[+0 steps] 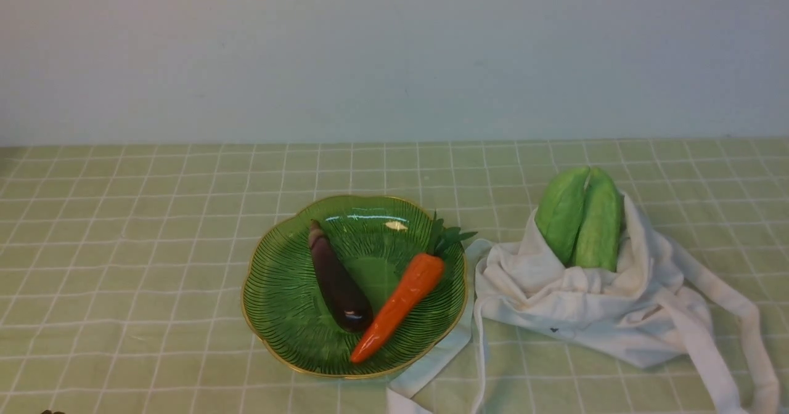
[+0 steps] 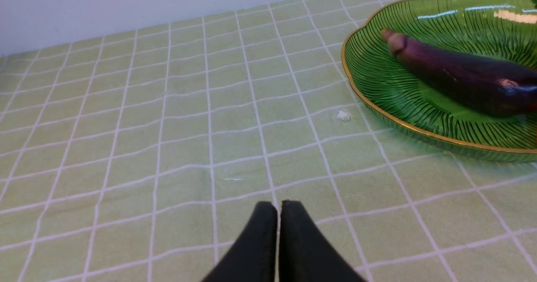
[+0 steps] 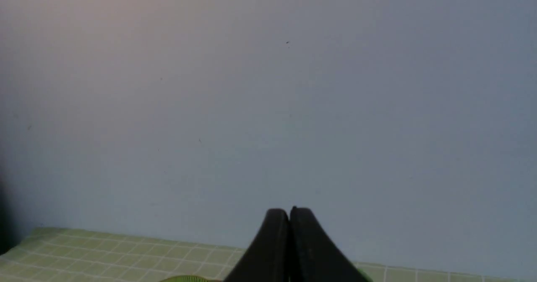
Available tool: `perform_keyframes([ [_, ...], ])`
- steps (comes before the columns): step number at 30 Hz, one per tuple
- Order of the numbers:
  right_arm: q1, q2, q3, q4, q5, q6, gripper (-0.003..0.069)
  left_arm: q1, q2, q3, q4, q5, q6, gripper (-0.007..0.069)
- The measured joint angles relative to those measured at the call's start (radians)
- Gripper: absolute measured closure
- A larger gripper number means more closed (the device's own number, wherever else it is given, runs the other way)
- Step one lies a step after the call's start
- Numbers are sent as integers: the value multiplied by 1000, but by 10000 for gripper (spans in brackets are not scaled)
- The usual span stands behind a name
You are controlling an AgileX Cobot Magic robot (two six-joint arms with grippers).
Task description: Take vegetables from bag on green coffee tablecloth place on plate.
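Note:
The green glass plate (image 1: 280, 291) with a gold rim sits on the pale green checked tablecloth (image 1: 123, 247). A purple eggplant (image 1: 338, 281) and an orange carrot (image 1: 404, 300) lie on it. The white cloth bag (image 1: 592, 306) lies to its right, with two pale green gourds (image 1: 579, 217) sticking out of its top. In the left wrist view my left gripper (image 2: 279, 208) is shut and empty above bare cloth, apart from the plate (image 2: 377, 84) and eggplant (image 2: 461, 78). My right gripper (image 3: 289, 215) is shut and empty, facing the wall. Neither gripper shows in the front view.
A grey-white wall (image 1: 394, 50) stands along the table's far edge. The bag's long straps (image 1: 733, 352) trail over the cloth toward the front edge on the right and beside the plate (image 1: 431, 365). A small white speck (image 2: 343, 115) lies on the cloth near the plate.

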Motion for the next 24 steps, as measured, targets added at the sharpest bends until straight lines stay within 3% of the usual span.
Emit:
perform_keyframes([
  [14,0,-1,159,11,-73,-3,673,0,0,0,0,0,0,629],
  [24,0,-1,195,247,-180,-262,673,0,0,0,0,0,0,629],
])
